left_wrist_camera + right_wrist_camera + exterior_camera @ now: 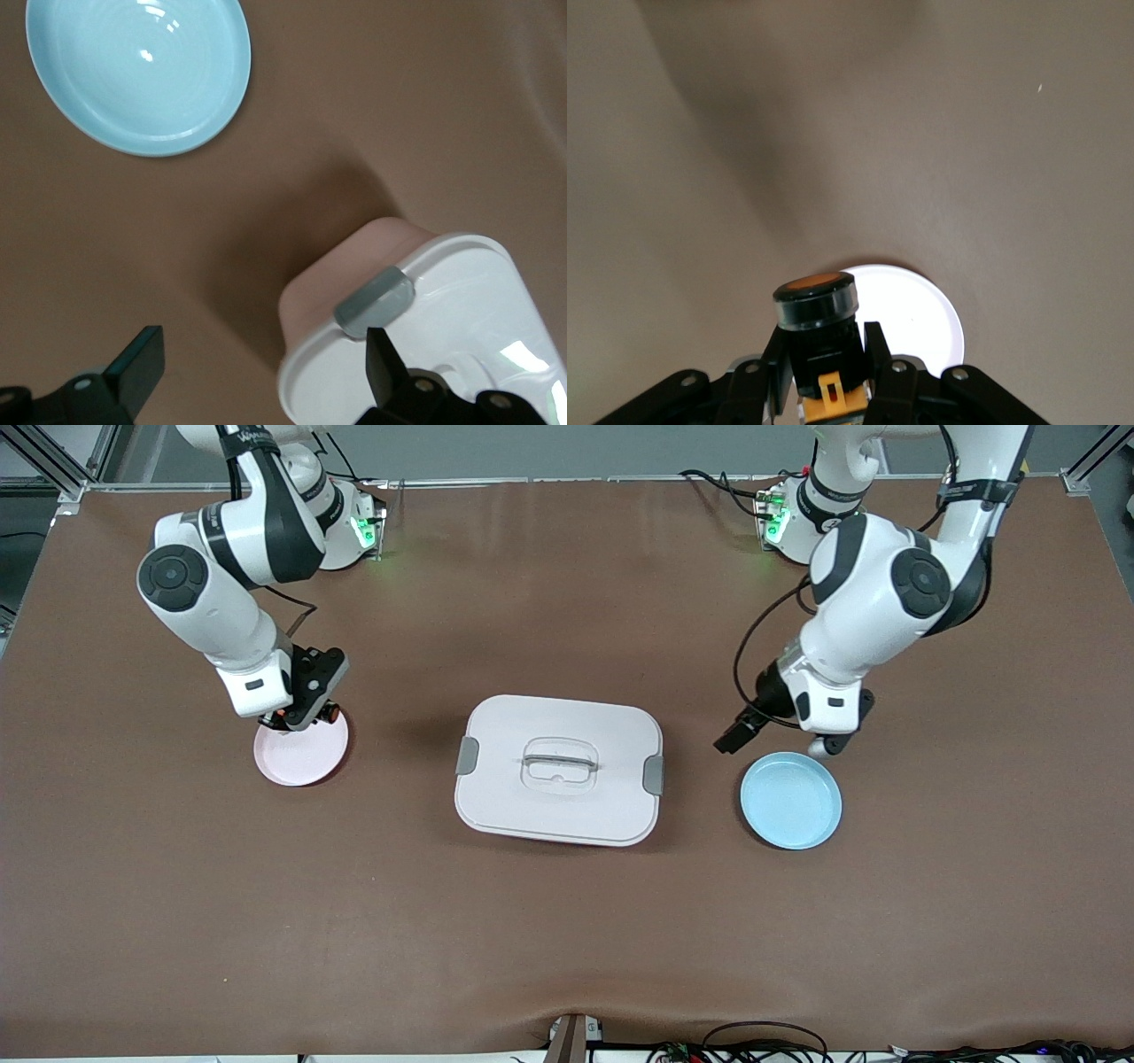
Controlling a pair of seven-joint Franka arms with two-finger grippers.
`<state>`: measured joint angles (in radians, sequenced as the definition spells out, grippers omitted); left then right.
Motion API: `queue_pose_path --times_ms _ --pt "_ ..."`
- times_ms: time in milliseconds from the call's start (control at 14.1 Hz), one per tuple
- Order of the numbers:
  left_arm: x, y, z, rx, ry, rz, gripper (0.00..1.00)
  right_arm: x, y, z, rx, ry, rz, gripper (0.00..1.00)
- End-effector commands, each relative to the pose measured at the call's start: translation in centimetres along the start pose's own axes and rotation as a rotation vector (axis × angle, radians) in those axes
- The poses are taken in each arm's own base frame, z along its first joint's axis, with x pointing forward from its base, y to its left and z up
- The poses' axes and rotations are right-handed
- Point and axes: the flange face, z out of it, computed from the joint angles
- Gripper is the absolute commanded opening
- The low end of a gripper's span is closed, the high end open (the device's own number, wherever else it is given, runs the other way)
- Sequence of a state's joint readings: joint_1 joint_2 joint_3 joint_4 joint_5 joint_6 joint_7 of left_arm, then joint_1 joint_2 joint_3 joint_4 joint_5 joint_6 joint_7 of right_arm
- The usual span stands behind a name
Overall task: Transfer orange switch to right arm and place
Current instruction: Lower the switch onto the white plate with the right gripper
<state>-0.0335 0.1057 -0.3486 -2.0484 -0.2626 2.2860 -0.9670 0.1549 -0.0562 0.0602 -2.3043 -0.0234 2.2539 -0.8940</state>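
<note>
The orange switch [817, 305], a small black cylinder with a round orange face, sits between the fingers of my right gripper [824, 341]. In the front view the right gripper [306, 716] is shut on the switch [330, 710] and holds it high above the edge of the pink plate [301, 760] that is farther from the front camera. The plate shows bright white under the switch in the right wrist view [926, 323]. My left gripper [822, 746] is open and empty, high over the table beside the blue plate [791, 802]. Its fingers stand wide apart in the left wrist view [266, 359].
A white lidded container [558, 772] with grey clips and a handle stands mid-table between the two plates. It shows in the left wrist view [461, 336], as does the blue plate [137, 71]. Brown mat covers the table.
</note>
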Motion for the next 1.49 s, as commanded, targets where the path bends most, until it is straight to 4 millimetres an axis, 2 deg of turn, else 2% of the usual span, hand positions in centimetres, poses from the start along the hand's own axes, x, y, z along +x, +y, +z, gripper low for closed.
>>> queue_pose_path --times_ms 0,283,496,567,780,850,992,1205,1417 --pt "2.1 -2.9 -1.2 0.068 0.009 0.205 1.0 -3.1 -0.8 1.8 -0.03 0.017 -0.022 0.0" --pt "5.9 -5.7 -2.6 0.111 0.009 0.422 1.0 -6.2 -1.2 6.0 -0.077 0.049 -0.035 0.0" --pt "8.6 -7.3 -3.8 0.184 0.054 0.705 1.0 -9.2 0.0 8.1 -0.088 0.056 -0.048 0.0" --pt "10.0 -8.1 -4.6 0.201 0.065 0.77 1.0 -9.6 0.1 8.8 -0.078 0.071 -0.049 0.0" --pt "13.4 -10.2 -6.7 0.196 0.094 0.776 1.0 -11.5 0.7 11.7 -0.048 0.144 -0.059 0.0" --pt "14.3 -10.6 -7.5 0.19 0.108 0.762 1.0 -11.8 0.7 12.7 -0.03 0.167 -0.064 0.0" --pt "15.5 -9.7 -9.9 0.168 0.15 0.748 1.0 -11.9 0.9 14.3 -0.048 0.187 -0.1 0.0" --pt "16.0 -9.0 -12.9 0.17 0.135 0.734 1.0 -10.8 0.6 17.0 -0.075 0.17 -0.132 0.0" --pt "16.5 -9.2 -14.7 0.17 0.141 0.717 1.0 -10.6 0.5 19.4 -0.084 0.153 -0.132 0.0"
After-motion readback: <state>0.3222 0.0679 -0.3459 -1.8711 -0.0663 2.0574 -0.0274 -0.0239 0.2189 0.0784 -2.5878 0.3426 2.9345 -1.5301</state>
